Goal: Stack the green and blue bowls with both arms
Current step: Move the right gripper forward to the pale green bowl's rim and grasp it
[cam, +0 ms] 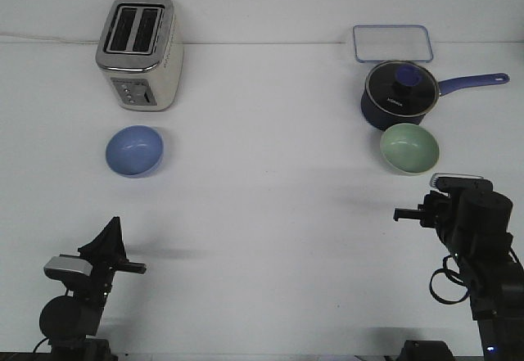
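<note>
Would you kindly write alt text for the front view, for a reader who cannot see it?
On a white table, a blue bowl sits left, in front of a toaster, and a green bowl sits right, just in front of a lidded navy saucepan. A clear rectangular container lies behind the pan. Both arms wait near the front edge, neither left claw nor right claw holding anything.

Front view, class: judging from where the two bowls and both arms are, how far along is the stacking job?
Nothing looks done: the round matte periwinkle-blue bowl sits by the silver toaster, the round matte sage-green bowl by the dark lidded saucepan, far apart. Nothing is in hand; the left pincer and right pincer hold nothing. Left: grasping both bowls and stacking.
</note>
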Controlling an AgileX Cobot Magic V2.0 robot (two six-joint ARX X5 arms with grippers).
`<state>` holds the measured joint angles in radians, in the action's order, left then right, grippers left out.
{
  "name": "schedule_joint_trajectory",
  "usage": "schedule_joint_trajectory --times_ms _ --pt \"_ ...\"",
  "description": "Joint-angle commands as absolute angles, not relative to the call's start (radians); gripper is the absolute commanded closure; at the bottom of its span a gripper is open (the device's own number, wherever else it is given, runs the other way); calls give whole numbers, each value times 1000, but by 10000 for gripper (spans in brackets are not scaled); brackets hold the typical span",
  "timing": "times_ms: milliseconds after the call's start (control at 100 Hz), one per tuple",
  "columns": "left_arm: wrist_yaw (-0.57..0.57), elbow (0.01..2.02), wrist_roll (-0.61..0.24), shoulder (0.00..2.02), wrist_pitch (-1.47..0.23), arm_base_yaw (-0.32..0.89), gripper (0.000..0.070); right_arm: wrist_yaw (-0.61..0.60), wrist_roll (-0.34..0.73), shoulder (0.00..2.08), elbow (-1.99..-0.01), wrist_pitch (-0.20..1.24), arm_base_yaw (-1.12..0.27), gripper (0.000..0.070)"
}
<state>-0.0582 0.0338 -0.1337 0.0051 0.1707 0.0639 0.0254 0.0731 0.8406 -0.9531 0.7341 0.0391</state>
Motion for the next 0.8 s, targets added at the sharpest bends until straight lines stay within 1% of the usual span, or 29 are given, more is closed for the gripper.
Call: schedule_joint_trajectory --times_ms 0,20,40,100,120,140,160,270,450,600,790 --pt "-60 14 -140 3 181 64 690 23 89 851 -971 735 39 672" --pt "-60 14 -140 3 181 64 690 23 89 851 -971 739 39 630" --pt "-60 14 -140 3 181 64 690 24 89 851 -971 744 39 573" --pt "-60 14 -140 3 181 64 690 27 89 851 -971 757 39 360" --pt "-60 14 -140 3 181 64 690 27 89 851 -971 758 39 301" --pt "-60 14 -140 3 181 64 690 27 89 851 -971 760 39 260" --pt "-60 14 -140 3 181 64 690 27 89 851 -971 760 39 242" --pt "-60 14 -140 3 181 64 690 27 88 851 -971 750 39 243" --pt "-60 14 -140 3 181 64 690 44 100 884 -989 687 50 243" --pt "-60 14 -140 3 181 64 690 36 103 1012 -1078 693 109 243" --pt "-60 14 -140 3 181 64 690 -55 99 1215 -1188 680 184 243"
